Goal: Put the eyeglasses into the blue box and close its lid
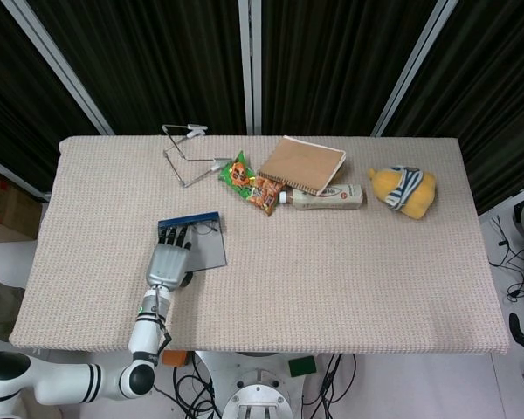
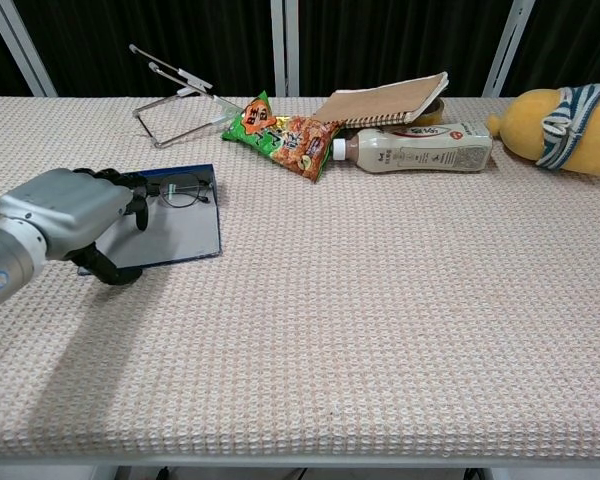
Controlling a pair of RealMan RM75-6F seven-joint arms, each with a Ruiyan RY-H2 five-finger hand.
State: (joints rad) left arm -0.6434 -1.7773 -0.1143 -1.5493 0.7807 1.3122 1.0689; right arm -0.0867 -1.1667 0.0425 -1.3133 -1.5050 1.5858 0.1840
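Observation:
The blue box (image 1: 211, 253) lies open and flat at the table's left front, its grey inside (image 2: 180, 235) facing up and a blue wall along its far edge. Thin-rimmed eyeglasses (image 2: 185, 190) lie inside by that far wall, seen also in the head view (image 1: 206, 230). My left hand (image 1: 168, 262) hovers palm down over the box's left part, fingers stretched toward the far wall. In the chest view the left hand (image 2: 65, 215) has its fingertips beside the glasses' left end and its thumb below; I see nothing gripped. The right hand shows partly at the head view's right edge.
At the back of the table stand a wire stand (image 1: 188, 155), a green and orange snack bag (image 1: 249, 183), a brown notebook (image 1: 302, 164), a lying drink bottle (image 1: 325, 197) and a yellow plush toy (image 1: 403, 190). The table's front edge runs just behind my left wrist.

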